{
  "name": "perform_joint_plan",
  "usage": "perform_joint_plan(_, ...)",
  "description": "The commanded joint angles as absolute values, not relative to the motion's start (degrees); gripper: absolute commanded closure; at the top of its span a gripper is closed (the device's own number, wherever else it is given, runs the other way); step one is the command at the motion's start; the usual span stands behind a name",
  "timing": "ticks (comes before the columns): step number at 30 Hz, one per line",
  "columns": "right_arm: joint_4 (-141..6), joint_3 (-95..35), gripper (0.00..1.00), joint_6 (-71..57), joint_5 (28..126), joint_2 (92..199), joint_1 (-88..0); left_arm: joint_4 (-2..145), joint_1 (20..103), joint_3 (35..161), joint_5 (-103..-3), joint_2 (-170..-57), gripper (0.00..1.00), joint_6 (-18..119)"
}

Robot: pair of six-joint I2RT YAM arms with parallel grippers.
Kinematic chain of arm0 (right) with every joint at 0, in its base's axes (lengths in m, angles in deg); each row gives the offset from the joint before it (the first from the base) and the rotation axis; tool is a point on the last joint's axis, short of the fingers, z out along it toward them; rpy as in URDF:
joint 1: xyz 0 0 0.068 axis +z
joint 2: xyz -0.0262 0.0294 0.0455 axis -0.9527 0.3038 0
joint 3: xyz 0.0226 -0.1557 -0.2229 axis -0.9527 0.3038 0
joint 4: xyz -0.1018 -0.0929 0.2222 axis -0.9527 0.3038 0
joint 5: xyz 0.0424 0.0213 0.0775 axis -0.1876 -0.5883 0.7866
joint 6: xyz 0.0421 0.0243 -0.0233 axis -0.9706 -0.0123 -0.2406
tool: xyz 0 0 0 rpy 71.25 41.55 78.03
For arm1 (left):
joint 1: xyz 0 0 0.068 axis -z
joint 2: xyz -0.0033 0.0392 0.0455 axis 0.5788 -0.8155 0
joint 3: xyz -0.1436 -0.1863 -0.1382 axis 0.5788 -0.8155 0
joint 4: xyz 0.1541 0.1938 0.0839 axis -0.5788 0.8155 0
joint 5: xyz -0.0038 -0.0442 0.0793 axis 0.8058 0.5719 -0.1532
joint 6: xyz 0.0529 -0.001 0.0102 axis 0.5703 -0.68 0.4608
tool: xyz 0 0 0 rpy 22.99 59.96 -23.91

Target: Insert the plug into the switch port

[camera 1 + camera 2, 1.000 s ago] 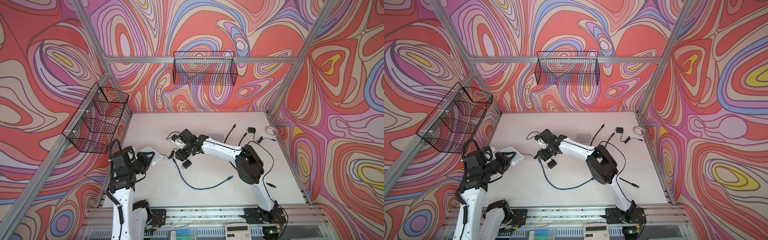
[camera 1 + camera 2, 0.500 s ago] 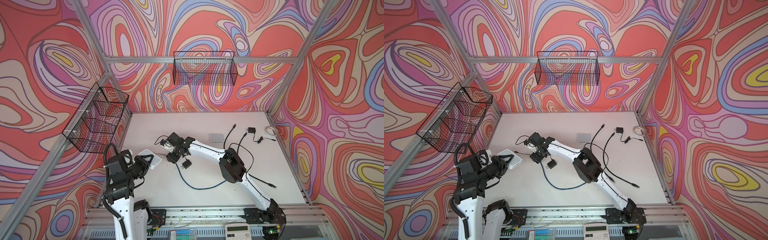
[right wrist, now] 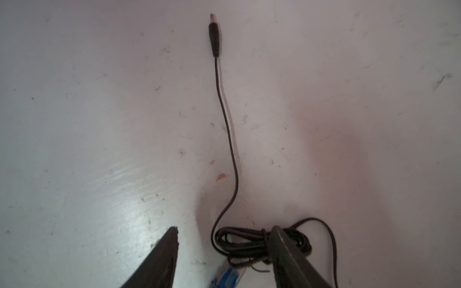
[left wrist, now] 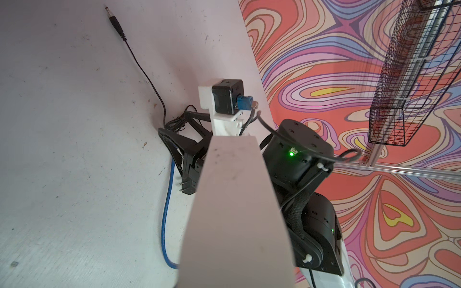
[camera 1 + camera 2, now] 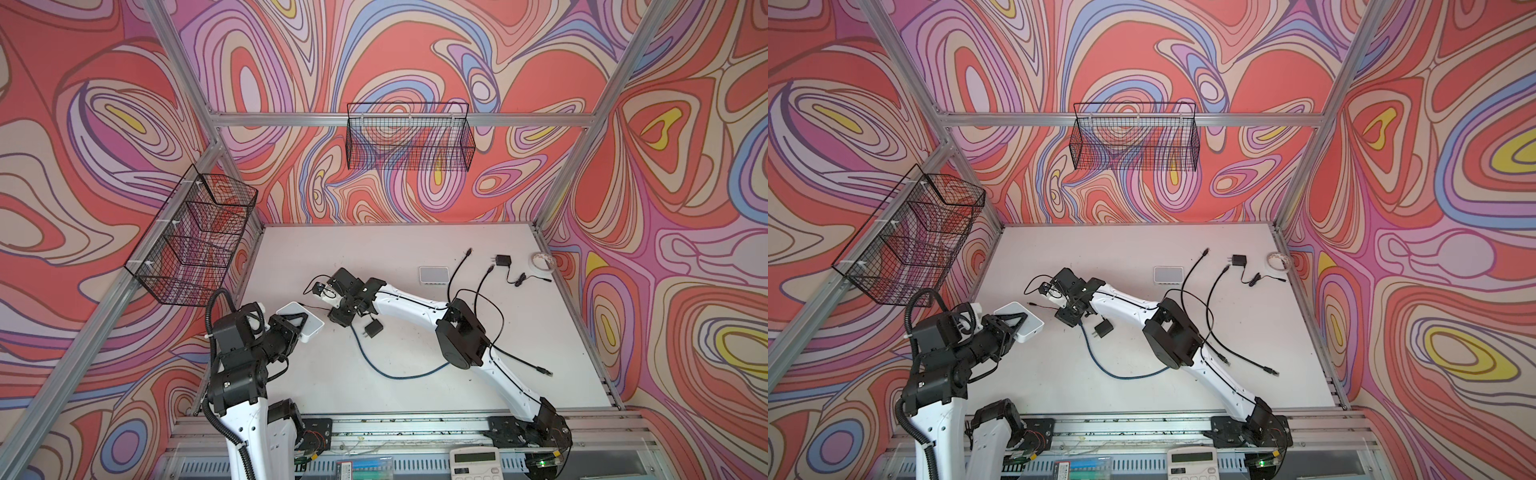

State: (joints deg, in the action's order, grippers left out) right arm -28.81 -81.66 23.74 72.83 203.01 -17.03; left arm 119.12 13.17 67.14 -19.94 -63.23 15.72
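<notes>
The left claw (image 5: 296, 323) is clenched on the flat white plastic switch box (image 5: 287, 311), which appears lifted clear of the scuffed white tabletop (image 5: 415, 399). The right claw (image 3: 224, 230) hangs low with its jaws spread, grasping nothing. The blue network cable's clear-tipped plug (image 3: 225, 274) lies on the tabletop between those jaws, close to the claw's base, beside a coil of thin black wire (image 3: 262, 239). A black barrel plug (image 3: 214, 37) lies well ahead of the claw. As I read it, the switch is presented, but the plug is not yet picked up. Grasping, lifting, aligning and inserting are all left.
</notes>
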Motion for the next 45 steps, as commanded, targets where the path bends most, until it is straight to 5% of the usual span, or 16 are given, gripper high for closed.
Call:
perform_joint_plan(1,-27.12,-84.7,0.43,25.44,72.83,206.52,-16.55,120.24,12.76,69.11,-18.39,-62.16,1.0,16.28)
perform_joint_plan(26,-27.08,-86.51,1.0,25.38,73.03,209.03,-19.44,126.6,12.69,72.08,-18.39,-59.08,1.0,18.17)
perform_joint_plan(39,-31.09,-80.87,1.0,23.74,74.36,202.03,-24.62,127.8,12.68,70.46,-18.81,-57.96,1.0,18.82)
perform_joint_plan(45,-36.36,-68.45,1.0,22.09,74.07,193.48,-26.43,127.82,12.67,69.78,-18.73,-57.52,1.0,18.62)
